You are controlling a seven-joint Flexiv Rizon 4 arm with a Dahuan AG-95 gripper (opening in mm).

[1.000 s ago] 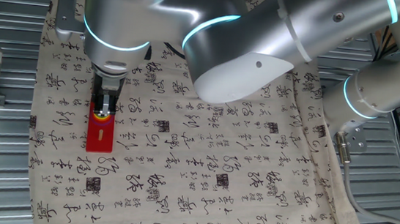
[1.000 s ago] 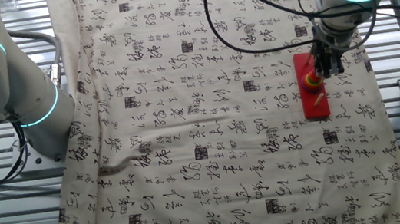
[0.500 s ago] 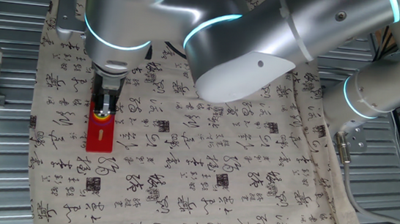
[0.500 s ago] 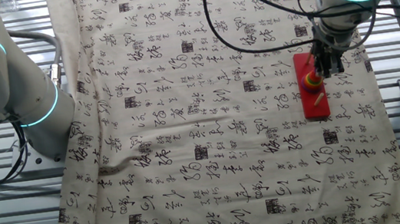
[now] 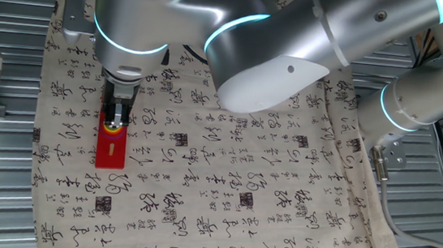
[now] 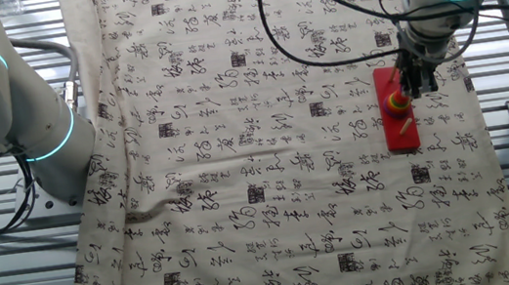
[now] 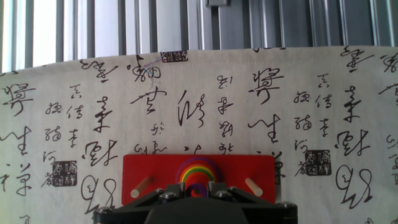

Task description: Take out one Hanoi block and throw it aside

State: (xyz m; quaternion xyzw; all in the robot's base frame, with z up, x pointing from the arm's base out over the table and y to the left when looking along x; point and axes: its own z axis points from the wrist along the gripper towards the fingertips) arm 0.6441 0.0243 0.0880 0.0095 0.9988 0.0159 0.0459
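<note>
Directly beneath my two-finger gripper (image 6: 412,94) sits the flat red wooden Hanoi base (image 6: 400,133) with its stack of coloured rings, lying on the cream cloth printed with black calligraphy (image 6: 257,162). The small round purple Hanoi block (image 7: 198,185) is at the top of that stack, on the middle peg, right in front of the finger bodies in the hand view; the larger rainbow-banded rings (image 7: 198,168) fan out just beyond it. A bare wooden peg (image 7: 254,186) stands on each side of the stack.

I cannot tell whether the fingers are apart, together or clamped on the block: the hand view cuts them off at the lower edge, and in both fixed views the fingertips merge with the stack. From one fixed view the gripper (image 5: 114,118) hangs straight down over the middle of the red base (image 5: 110,151), touching or all but touching the top of the stack.

My worries from here: if the fingers reach too low, they could pinch the next ring along with the purple one, and I would lift two. If the grip is off-centre, the block may bind on its peg and drag the light base up with it, or tip it. The loose cloth could also let the base slide under any sideways push. A weak pinch on so small a ring risks dropping it back onto the pegs
</note>
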